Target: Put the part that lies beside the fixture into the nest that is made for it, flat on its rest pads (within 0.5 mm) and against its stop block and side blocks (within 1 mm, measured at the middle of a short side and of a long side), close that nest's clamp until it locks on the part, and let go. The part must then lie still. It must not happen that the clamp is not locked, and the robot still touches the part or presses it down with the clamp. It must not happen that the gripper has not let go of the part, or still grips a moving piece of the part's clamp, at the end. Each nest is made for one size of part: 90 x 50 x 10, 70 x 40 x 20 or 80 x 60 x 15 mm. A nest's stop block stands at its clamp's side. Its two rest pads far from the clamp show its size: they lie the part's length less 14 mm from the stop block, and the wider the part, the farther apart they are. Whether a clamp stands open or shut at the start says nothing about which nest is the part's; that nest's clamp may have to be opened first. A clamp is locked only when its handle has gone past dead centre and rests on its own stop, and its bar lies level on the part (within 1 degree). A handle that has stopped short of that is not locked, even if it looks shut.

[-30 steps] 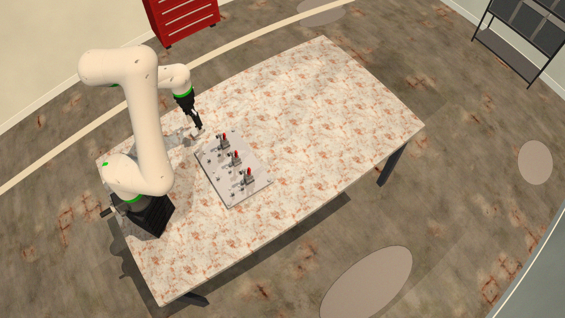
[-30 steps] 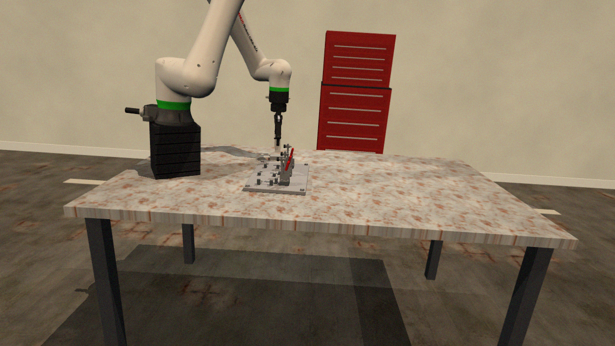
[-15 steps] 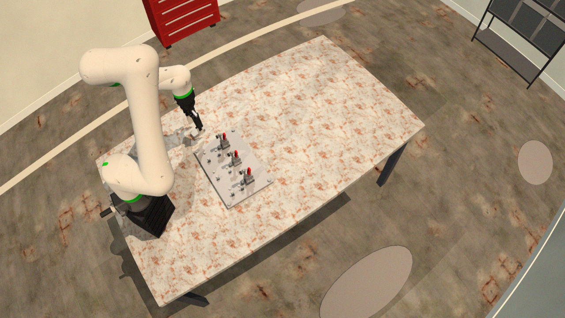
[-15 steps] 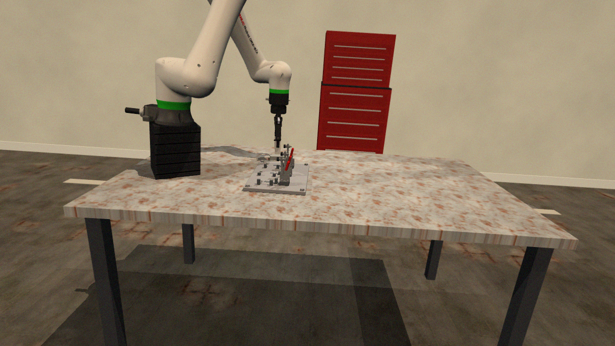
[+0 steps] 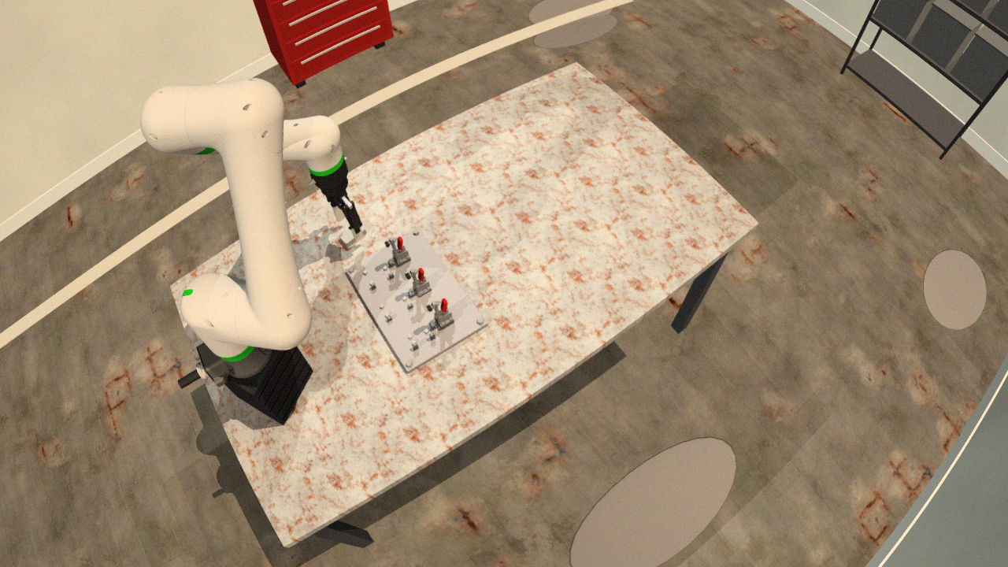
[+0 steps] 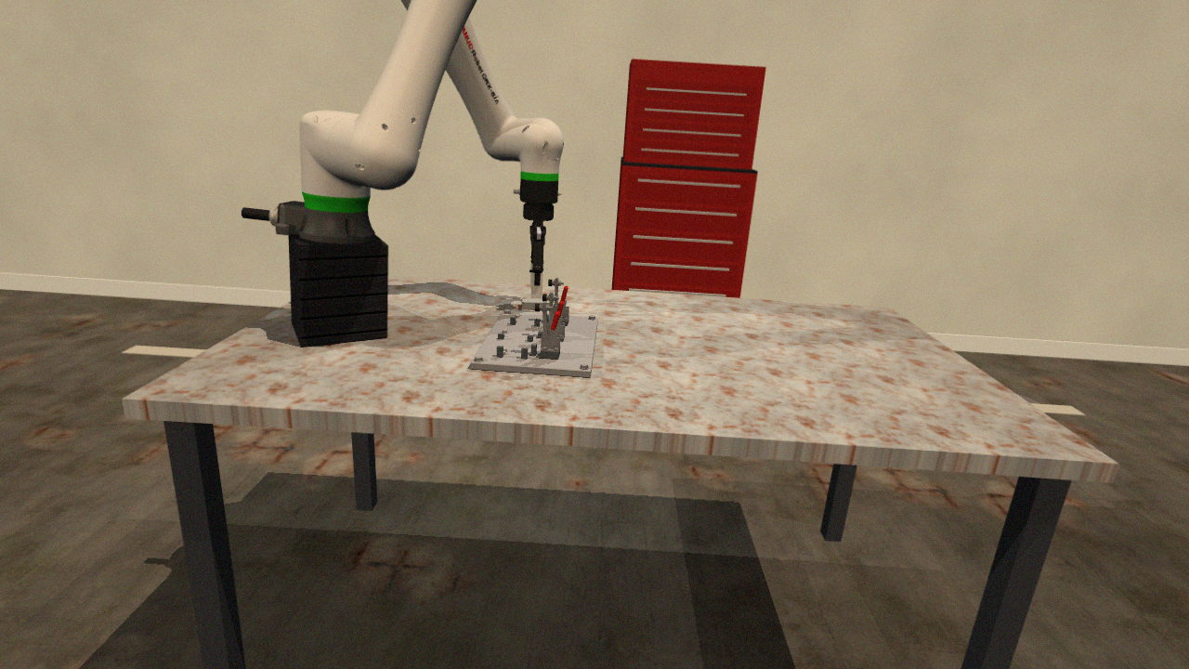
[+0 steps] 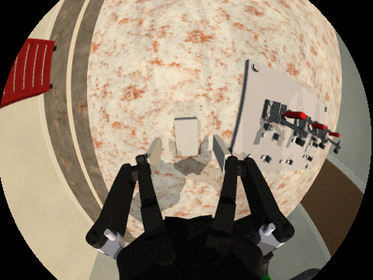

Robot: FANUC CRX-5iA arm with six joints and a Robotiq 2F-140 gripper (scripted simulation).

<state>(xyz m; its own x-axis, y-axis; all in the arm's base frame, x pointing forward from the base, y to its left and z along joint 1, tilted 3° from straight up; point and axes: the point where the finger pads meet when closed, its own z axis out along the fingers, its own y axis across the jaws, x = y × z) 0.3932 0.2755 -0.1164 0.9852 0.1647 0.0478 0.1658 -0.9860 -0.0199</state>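
In the wrist view's lower half, my gripper (image 5: 354, 234) (image 6: 536, 296) (image 7: 186, 143) stands partly open, its fingers apart, holding nothing; the pale part (image 5: 348, 240) (image 7: 186, 136) lies at centre.

Bare tabletop (image 5: 535, 183) (image 6: 748, 358) (image 7: 155, 85) gives the claw (image 5: 357, 234) (image 6: 536, 299) (image 7: 186, 149) free room on the side away from the fixture plate (image 5: 450, 282) (image 6: 573, 333) (image 7: 256, 97). Just beside it, on the other side, that plate's upright clamps with red handles (image 5: 420, 276) (image 6: 559, 308) (image 7: 296, 115) block a low sideways pass.
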